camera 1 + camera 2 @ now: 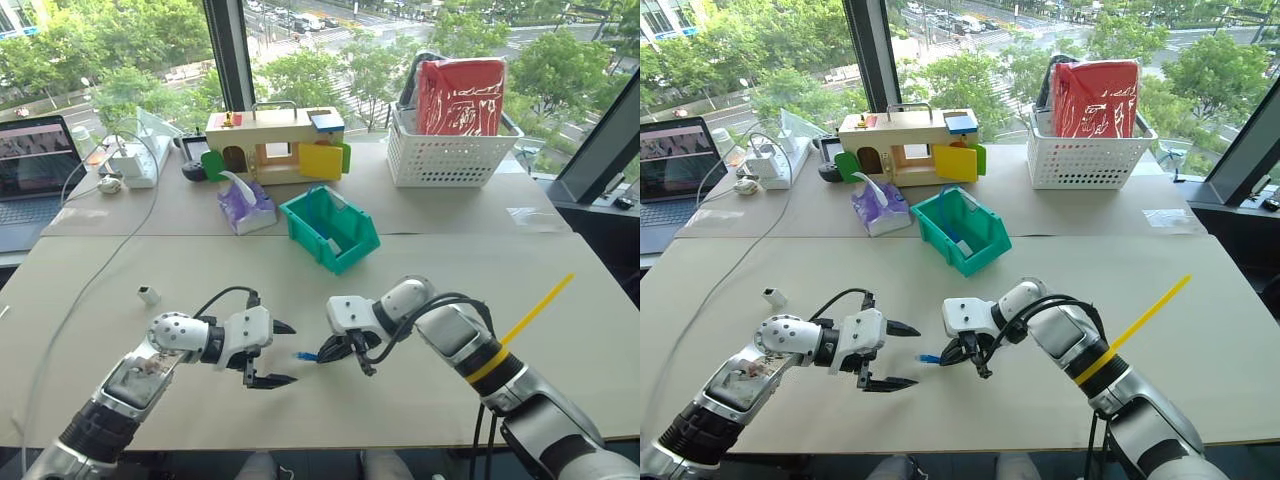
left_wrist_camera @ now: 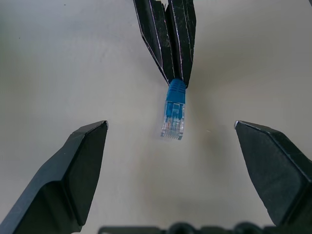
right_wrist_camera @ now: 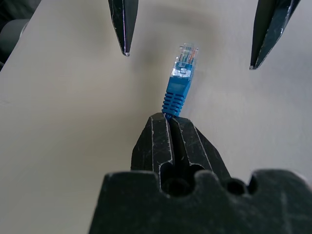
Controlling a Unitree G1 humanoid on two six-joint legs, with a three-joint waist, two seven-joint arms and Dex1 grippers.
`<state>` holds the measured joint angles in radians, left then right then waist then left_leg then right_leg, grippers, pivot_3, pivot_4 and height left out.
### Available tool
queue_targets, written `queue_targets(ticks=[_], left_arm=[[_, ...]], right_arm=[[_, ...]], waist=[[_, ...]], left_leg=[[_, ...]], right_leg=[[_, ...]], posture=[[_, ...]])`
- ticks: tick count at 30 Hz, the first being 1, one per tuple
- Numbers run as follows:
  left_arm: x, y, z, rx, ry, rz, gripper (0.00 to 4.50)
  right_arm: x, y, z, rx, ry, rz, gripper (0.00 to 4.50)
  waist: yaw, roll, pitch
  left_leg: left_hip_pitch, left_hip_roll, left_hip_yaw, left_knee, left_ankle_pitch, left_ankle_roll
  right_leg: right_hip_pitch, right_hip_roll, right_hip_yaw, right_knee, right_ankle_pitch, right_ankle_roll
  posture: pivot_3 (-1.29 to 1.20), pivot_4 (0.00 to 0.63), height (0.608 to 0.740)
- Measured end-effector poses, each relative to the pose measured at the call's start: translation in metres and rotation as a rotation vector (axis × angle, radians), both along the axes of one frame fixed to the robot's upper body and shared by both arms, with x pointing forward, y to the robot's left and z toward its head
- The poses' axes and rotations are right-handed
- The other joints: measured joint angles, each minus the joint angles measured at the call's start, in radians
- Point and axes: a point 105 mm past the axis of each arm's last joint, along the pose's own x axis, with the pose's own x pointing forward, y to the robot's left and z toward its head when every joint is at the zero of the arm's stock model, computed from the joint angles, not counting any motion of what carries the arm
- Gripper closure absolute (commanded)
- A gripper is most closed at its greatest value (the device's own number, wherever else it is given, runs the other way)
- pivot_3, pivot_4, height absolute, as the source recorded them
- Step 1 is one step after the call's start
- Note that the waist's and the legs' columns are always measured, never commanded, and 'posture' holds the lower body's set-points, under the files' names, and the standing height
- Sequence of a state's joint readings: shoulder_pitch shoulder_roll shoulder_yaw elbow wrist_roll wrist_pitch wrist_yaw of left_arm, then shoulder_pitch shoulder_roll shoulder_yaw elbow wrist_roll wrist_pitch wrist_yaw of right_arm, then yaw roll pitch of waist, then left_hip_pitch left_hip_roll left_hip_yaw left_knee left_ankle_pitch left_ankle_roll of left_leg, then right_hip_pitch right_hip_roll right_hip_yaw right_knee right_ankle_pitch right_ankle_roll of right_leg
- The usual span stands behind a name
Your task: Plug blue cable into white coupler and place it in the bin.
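Holding the blue cable (image 1: 307, 356) by its plug end in the closed right gripper (image 1: 342, 352), near centre; left gripper (image 1: 276, 353) wide open, empty. Unplugged yet: white coupler (image 1: 148, 294) far left on tabletop (image 1: 420, 270); bin (image 1: 330, 229) beyond.

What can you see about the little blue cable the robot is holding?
The thin light-blue cable ends in a clear plastic plug with tiny coloured wires inside and a ribbed blue rubber boot behind it. The right gripper, with its black fingers shut, pinches it just behind the boot, so the plug sticks out past the fingertips above the beige table. It points toward the open left gripper, whose two fingers stand wide apart on either side without touching it. The rest of the cord is hidden behind the gripper.
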<state>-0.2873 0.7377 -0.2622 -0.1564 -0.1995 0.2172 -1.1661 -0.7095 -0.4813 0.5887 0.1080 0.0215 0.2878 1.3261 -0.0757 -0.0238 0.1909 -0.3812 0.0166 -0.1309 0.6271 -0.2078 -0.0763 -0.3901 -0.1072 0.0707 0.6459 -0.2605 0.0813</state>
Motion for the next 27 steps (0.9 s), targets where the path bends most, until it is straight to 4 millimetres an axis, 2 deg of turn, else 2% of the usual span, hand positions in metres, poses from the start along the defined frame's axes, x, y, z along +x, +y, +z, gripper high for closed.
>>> queue_targets(ticks=[2,3,4,8,9,11,14,17,19,20,23,25,26,27], left_arm=[[0.002,-0.003,0.0,-0.001,0.001,-0.011,0.0],[0.003,-0.005,0.0,-0.005,0.001,-0.014,0.53],[0.004,-0.008,0.0,-0.008,0.003,-0.02,0.73],[0.003,-0.007,-0.007,0.036,0.034,-0.048,2.19],[0.002,-0.005,-0.008,0.051,0.041,-0.054,2.69],[0.001,-0.005,-0.008,0.061,0.056,-0.064,3.27],[0.003,-0.005,-0.006,0.077,0.063,-0.067,4.42],[0.006,-0.005,-0.005,0.082,0.056,-0.063,4.49],[0.007,-0.005,-0.006,0.08,0.054,-0.056,4.5],[0.007,-0.006,-0.006,0.079,0.052,-0.051,4.5],[0.01,-0.006,-0.006,0.081,0.042,-0.035,4.5],[0.011,-0.006,-0.006,0.081,0.038,-0.032,4.5],[0.011,-0.007,-0.006,0.08,0.034,-0.029,4.5],[0.012,-0.007,-0.005,0.077,0.029,-0.024,4.5]], right_arm=[[-0.001,-0.001,-0.002,0.002,0.006,-0.004,4.48],[-0.001,-0.001,-0.002,0.003,0.007,-0.005,4.5],[-0.001,-0.001,-0.002,0.003,0.008,-0.007,4.5],[-0.001,-0.001,-0.003,0.009,0.008,-0.013,4.5],[-0.001,-0.001,-0.003,0.01,0.009,-0.014,4.5],[-0.001,-0.001,-0.003,0.011,0.009,-0.016,4.5],[-0.002,0.0,-0.002,0.015,0.004,-0.011,4.5],[-0.002,0.0,-0.001,0.018,0.0,-0.012,4.5],[-0.001,-0.001,-0.001,0.021,-0.002,-0.02,3.8],[-0.001,-0.001,-0.001,0.022,-0.001,-0.025,3.68],[-0.004,-0.004,-0.001,0.019,0.018,-0.042,2.53],[-0.007,-0.005,-0.001,0.02,0.026,-0.046,2.0],[-0.008,-0.006,0.0,0.025,0.046,-0.059,1.46],[-0.01,-0.007,0.0,0.034,0.071,-0.076,1.26]], waist=[[0.001,0.0,0.0],[0.001,0.0,0.0],[0.001,0.0,0.0],[-0.001,0.0,0.0],[-0.001,0.0,0.0],[0.0,0.0,0.0],[0.0,0.0,0.0],[0.0,0.0,0.0],[0.001,0.0,0.0],[0.002,0.0,0.0],[0.004,0.0,-0.001],[0.005,0.0,-0.001],[0.006,0.0,-0.001],[0.006,0.0,-0.001]], left_leg=[[0.0,0.0,0.0,0.0,0.0,0.0],[0.0,0.0,0.0,0.0,0.0,0.0],[0.0,0.0,0.0,0.0,0.0,0.0],[0.0,0.0,0.0,0.0,0.0,0.0],[0.0,0.0,0.0,0.0,0.0,0.0],[0.0,0.0,0.0,0.0,0.0,0.0],[0.0,0.0,0.0,0.0,0.0,0.0],[0.0,0.0,0.0,0.0,0.0,0.0],[0.0,0.0,0.0,0.0,0.0,0.0],[0.001,0.0,0.0,0.0,0.0,0.0],[0.002,0.0,0.0,0.0,0.0,0.0],[0.002,0.0,0.0,0.0,0.0,0.0],[0.001,0.0,0.0,0.001,0.0,0.0],[0.001,0.0,0.0,0.001,0.0,0.0]], right_leg=[[0.0,0.0,0.0,0.0,0.0,0.0],[0.0,0.0,0.0,0.0,0.0,0.0],[0.0,0.0,0.0,0.0,0.0,0.0],[0.0,0.0,0.0,0.0,0.0,0.0],[0.0,0.0,0.0,0.0,0.0,0.0],[0.001,0.0,0.0,0.0,0.0,0.0],[0.0,0.0,0.0,0.0,0.0,0.0],[0.0,0.0,0.0,0.0,0.0,0.0],[0.001,0.0,0.0,0.0,0.0,0.0],[0.001,0.0,0.0,0.0,0.0,0.0],[0.002,0.0,0.0,0.001,0.0,0.0],[0.002,0.0,0.0,0.001,0.0,0.0],[0.002,0.0,0.0,0.001,0.0,0.0],[0.002,0.0,0.0,0.001,0.0,0.0]], posture=[[0.0,0.15,0.74],[0.0,0.15,0.74],[0.0,0.15,0.74],[0.0,0.15,0.74],[0.0,0.15,0.74],[0.0,0.15,0.74],[0.0,0.15,0.74],[0.0,0.15,0.74],[0.0,0.15,0.74],[0.0,0.15,0.74],[0.0,0.15,0.74],[0.0,0.15,0.74],[0.0,0.15,0.74],[0.0,0.15,0.74]])
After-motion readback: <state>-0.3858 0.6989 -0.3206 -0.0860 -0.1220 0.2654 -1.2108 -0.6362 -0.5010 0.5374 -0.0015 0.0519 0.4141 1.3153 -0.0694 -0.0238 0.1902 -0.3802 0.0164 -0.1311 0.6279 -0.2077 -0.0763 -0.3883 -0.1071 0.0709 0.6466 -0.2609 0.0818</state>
